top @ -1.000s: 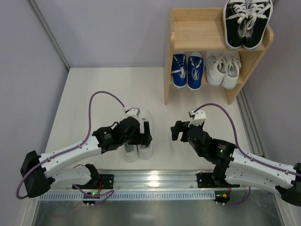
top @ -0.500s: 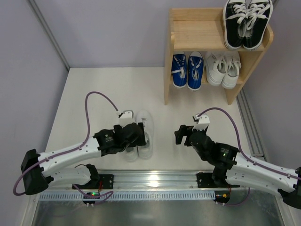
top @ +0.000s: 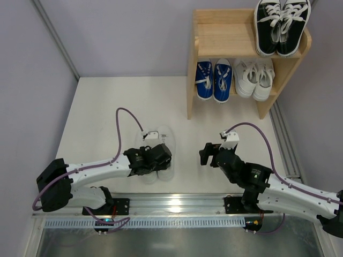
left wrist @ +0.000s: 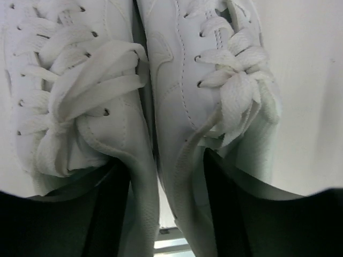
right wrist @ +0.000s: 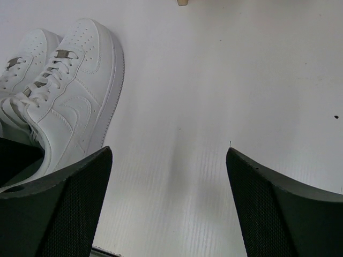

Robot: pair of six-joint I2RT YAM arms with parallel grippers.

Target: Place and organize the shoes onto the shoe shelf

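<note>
- From above, we are seeing the left gripper (top: 158, 158) sitting over the middles of the white leather pair (top: 166, 135). The pair is lying on the bench (top: 107, 107), well apart from the shoe shelf (top: 222, 37). We are judging the free half of the top tier, beside the black pair (top: 282, 24), as its place. The arm is hiding the middles.
- The right gripper (top: 207, 152) is hovering nearby, jaws wide apart, holding nothing.
- In the left wrist view, the fingers (left wrist: 107, 214) are standing 1 in each shoe, with the 2 inner collars between them. We cannot tell whether the jaws are pinching yet. We are advising a firm, level squeeze on both collars before lifting, so that neither shoe slips. The toes are running out of frame.
- In the right wrist view, neither shoe is showing whole, and the shelf is showing only as 1 foot at the top edge.
</note>
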